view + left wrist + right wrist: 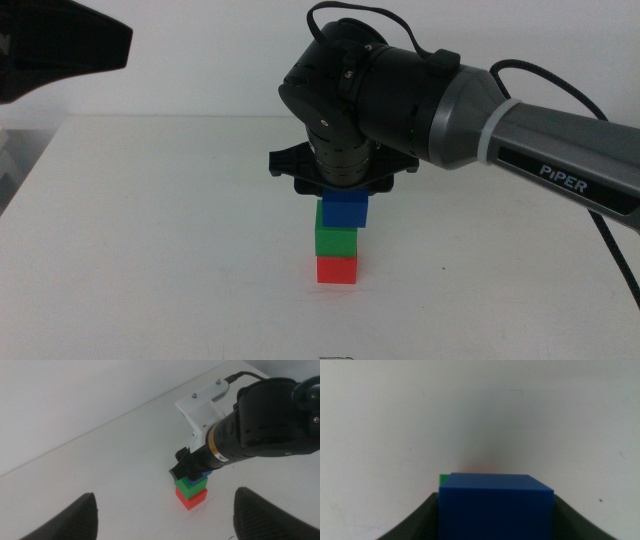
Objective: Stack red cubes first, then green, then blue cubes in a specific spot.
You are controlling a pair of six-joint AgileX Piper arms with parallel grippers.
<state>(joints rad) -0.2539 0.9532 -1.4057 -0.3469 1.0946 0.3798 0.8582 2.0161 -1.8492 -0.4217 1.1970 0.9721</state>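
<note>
Middle view shows the right claw [345,195] clamped on the light, rigid blue cube [346,210] by opposite flat faces, atop green cube [335,241] and red cube [337,270] at desk [150,230] centre, left claw [165,525] open at ten o'clock.

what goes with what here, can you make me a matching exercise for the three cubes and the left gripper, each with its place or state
Column one:
1. red cube
2. green cube
3. blue cube
4. left gripper

Column two:
A. between the right gripper's jaws, top of the stack
B. open, holding nothing, away from the stack
C. on the table, bottom of the stack
D. middle of the stack

Pairs: 1-C, 2-D, 3-A, 4-B
</note>
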